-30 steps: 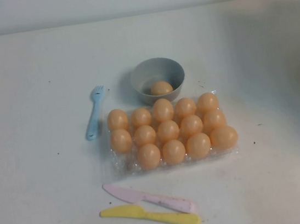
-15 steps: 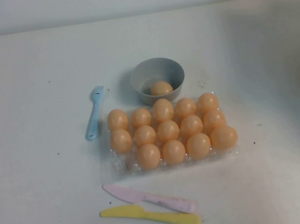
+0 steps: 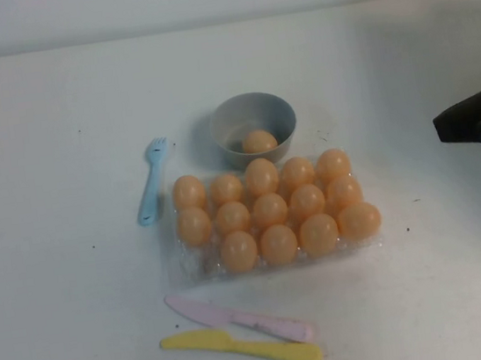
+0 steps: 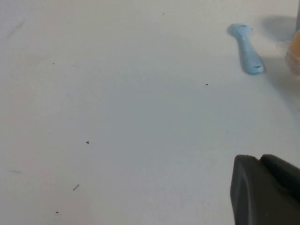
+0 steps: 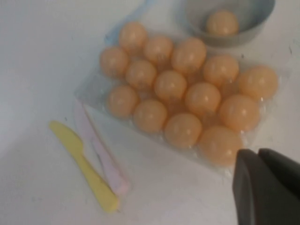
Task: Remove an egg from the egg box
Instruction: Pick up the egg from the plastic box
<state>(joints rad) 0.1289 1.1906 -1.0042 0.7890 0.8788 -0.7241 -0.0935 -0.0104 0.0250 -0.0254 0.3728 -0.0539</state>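
Note:
The clear plastic egg box (image 3: pixel 200 263) lies mid-table with several pale orange eggs (image 3: pixel 269 210) in its cups; its front-left cup is bare. The box also shows in the right wrist view (image 5: pixel 90 90), not quite full of eggs (image 5: pixel 170 86). My right gripper (image 3: pixel 443 125) reaches in from the right edge, well right of the box, apart from every egg; in its wrist view (image 5: pixel 258 153) the jaws are shut and empty. My left gripper (image 4: pixel 259 158) is shut and empty over bare table, left of the box.
A round grey bowl (image 3: pixel 221 126) behind the box holds one egg (image 3: pixel 258 141). A blue fork (image 3: pixel 150 184) lies left of the box. A pink knife (image 3: pixel 241 319) and a yellow knife (image 3: pixel 245 347) lie in front.
My right gripper has come into the high view at the right edge; it was out of sight before. The eggs, box and bowl have not moved.

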